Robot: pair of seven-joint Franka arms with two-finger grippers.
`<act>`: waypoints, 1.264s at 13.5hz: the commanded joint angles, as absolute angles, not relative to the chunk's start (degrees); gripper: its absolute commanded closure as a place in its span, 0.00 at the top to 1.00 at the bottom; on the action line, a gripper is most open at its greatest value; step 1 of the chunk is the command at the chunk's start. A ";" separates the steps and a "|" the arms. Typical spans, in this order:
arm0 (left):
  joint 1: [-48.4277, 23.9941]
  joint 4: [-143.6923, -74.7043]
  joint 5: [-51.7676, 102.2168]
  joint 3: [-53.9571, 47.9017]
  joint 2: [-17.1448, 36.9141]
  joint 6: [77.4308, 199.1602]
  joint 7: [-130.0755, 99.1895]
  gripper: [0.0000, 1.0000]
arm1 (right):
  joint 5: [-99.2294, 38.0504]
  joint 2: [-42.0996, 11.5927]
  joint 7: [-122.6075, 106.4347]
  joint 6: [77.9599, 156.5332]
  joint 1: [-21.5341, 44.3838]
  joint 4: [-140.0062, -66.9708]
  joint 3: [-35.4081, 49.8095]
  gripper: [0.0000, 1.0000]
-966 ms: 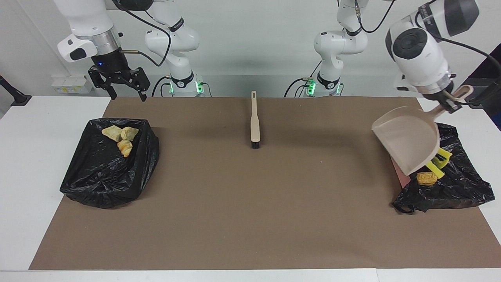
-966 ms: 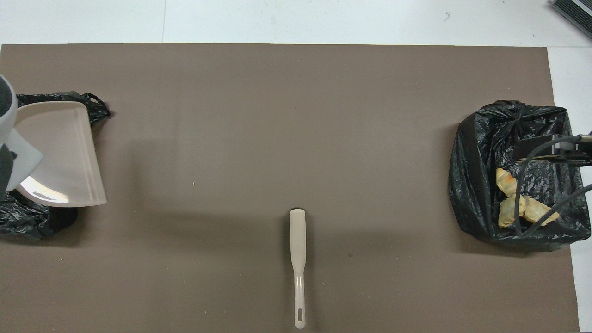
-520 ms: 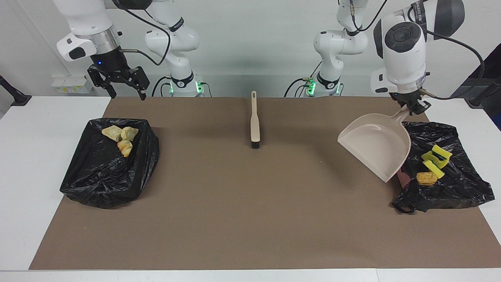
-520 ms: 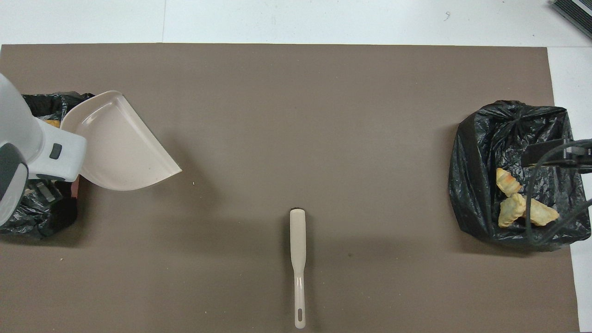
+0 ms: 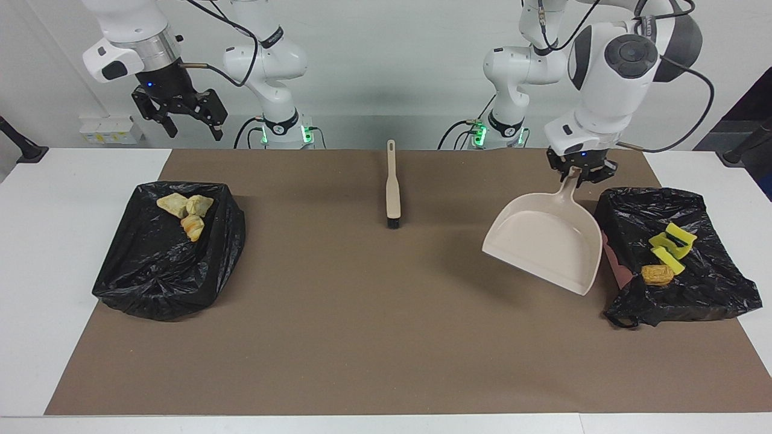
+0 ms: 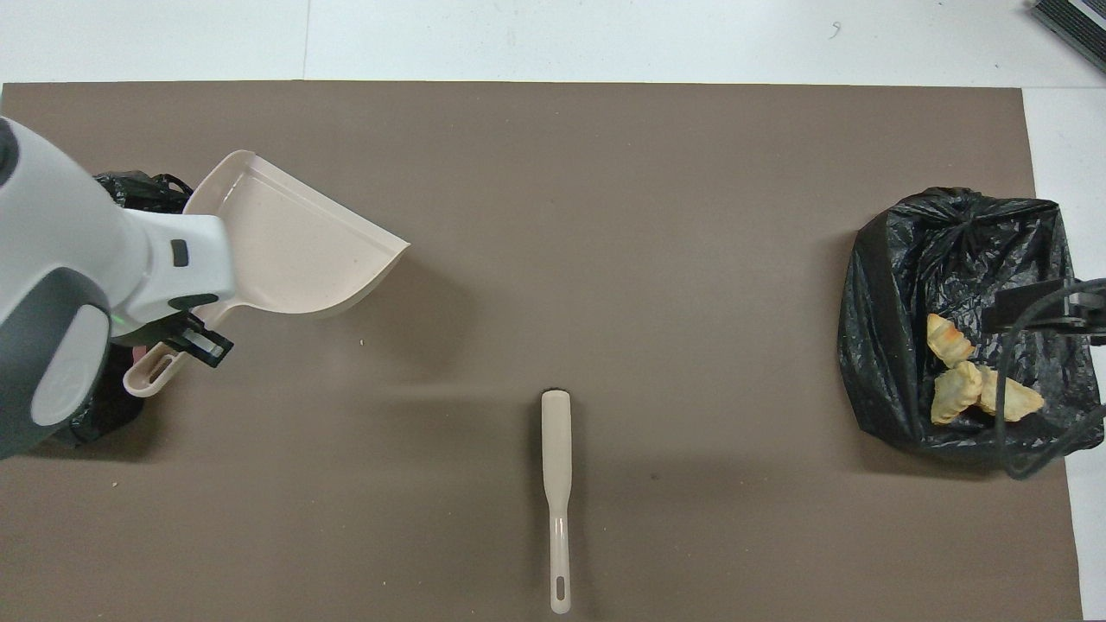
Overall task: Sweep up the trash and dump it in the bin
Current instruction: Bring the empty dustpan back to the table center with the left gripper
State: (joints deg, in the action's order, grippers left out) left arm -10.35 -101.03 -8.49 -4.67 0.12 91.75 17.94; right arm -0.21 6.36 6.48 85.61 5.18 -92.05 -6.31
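Over the mat by the left-end bin (image 5: 693, 289) | we find left claw (image 5: 580, 173) pinching empty dustpan (image 5: 546, 244) handle | trash: sponges (image 5: 670, 247), lump (image 5: 657, 275) binned; crusts (image 5: 184, 211) in right-end bin (image 5: 163, 271) | right claw (image 5: 181, 123) spread, waiting | brush (image 5: 392, 190) idle | we judge dumping done; next: set dustpan on desk.

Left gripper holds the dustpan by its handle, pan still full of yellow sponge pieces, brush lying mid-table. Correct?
Not quite: the dustpan is empty. The facing view shows the yellow sponge pieces in the bin. The left gripper holds its handle; the brush lies mid-table.
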 commanded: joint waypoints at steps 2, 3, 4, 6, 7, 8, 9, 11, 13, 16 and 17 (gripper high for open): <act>-17.38 -101.78 -5.10 -3.78 1.32 97.19 6.96 0.00 | -0.18 7.73 5.02 85.61 5.27 -93.60 -6.50 1.00; -18.53 -101.86 -4.84 -3.78 1.67 98.86 6.68 0.00 | -0.18 7.82 4.14 85.61 5.19 -93.60 -6.50 1.00; -19.59 -101.78 -3.70 -3.78 2.02 99.40 5.72 0.00 | -0.18 7.91 3.35 85.61 4.84 -93.78 -6.50 1.00; -21.43 -100.29 -0.80 -3.87 4.55 102.29 0.29 0.00 | -0.18 7.91 3.25 85.61 4.75 -93.78 -6.50 1.00; -23.88 -99.15 -0.88 -3.87 6.48 102.74 -2.43 0.00 | -0.18 7.91 3.34 85.61 4.75 -93.78 -6.50 1.00; -25.47 -97.14 -0.88 -3.87 9.46 102.74 -4.72 0.00 | -0.18 7.91 3.34 85.61 4.75 -93.78 -6.50 1.00; -27.40 -95.21 -0.79 -3.87 12.19 102.83 -7.27 0.00 | -0.18 7.91 3.34 85.61 4.75 -93.87 -6.42 1.00; -29.08 -93.87 -0.62 -3.95 15.02 105.62 -12.89 0.00 | -0.18 7.91 3.16 85.69 4.75 -94.22 -6.50 1.00; -31.37 -93.78 -0.53 -3.96 17.48 108.18 -16.33 0.00 | -0.18 8.00 2.55 85.61 4.83 -94.57 -6.42 1.00; -32.61 -93.87 1.66 -4.13 18.98 110.39 -21.70 0.00 | -0.18 8.00 2.55 85.69 4.83 -94.57 -6.42 1.00; -32.61 -93.87 1.76 -4.13 19.42 111.17 -23.54 0.00 | -0.18 7.91 2.55 86.48 4.83 -94.57 -6.50 1.00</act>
